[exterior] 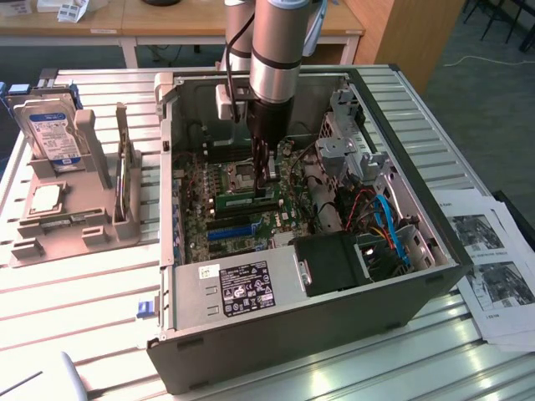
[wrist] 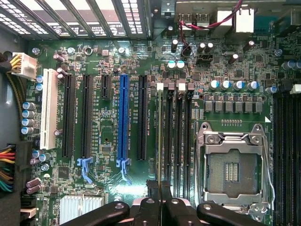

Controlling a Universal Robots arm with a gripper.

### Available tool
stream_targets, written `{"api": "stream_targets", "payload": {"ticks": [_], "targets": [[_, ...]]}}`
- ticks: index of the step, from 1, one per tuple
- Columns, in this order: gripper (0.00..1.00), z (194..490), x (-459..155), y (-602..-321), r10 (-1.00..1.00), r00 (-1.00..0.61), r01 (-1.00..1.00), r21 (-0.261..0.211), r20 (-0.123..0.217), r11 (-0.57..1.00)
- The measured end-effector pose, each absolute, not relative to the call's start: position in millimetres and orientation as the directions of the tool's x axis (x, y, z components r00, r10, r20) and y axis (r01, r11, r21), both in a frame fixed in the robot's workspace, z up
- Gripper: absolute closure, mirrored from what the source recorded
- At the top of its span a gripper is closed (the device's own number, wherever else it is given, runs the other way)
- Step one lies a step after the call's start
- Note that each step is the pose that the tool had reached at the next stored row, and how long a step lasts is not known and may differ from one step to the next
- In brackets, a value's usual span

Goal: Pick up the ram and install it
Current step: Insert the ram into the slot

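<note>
Inside the open case [exterior: 334, 330], exterior view: the gripper [exterior: 267, 175] points straight down at the board, tips on one end of the ram [exterior: 242, 200], which lies along its slot a bit past the blue slot [exterior: 230, 233]. The white sticker [exterior: 244, 288] on the PSU, camera-side of the blue slot, is too small to read. Same goes for the blue-labelled drive [exterior: 54, 134] outside the case.

Wrist view: the ram [wrist: 162, 136] sits edge-on in a memory slot between the blue slot [wrist: 123, 117] and the CPU socket [wrist: 233, 169]. The fingers [wrist: 153, 197] are pinched almost together on its end.
</note>
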State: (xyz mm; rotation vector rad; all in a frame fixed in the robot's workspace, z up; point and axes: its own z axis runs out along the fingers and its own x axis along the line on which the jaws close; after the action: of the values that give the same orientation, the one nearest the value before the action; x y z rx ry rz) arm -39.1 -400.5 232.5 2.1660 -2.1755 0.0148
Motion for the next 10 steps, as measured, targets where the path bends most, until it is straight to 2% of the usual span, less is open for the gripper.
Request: {"api": "stream_targets", "payload": {"ticks": [10], "targets": [[0.88,231.1,-39.1,-400.4,-0.998,-0.003,-0.999,0.043,0.058,0.006]]}}
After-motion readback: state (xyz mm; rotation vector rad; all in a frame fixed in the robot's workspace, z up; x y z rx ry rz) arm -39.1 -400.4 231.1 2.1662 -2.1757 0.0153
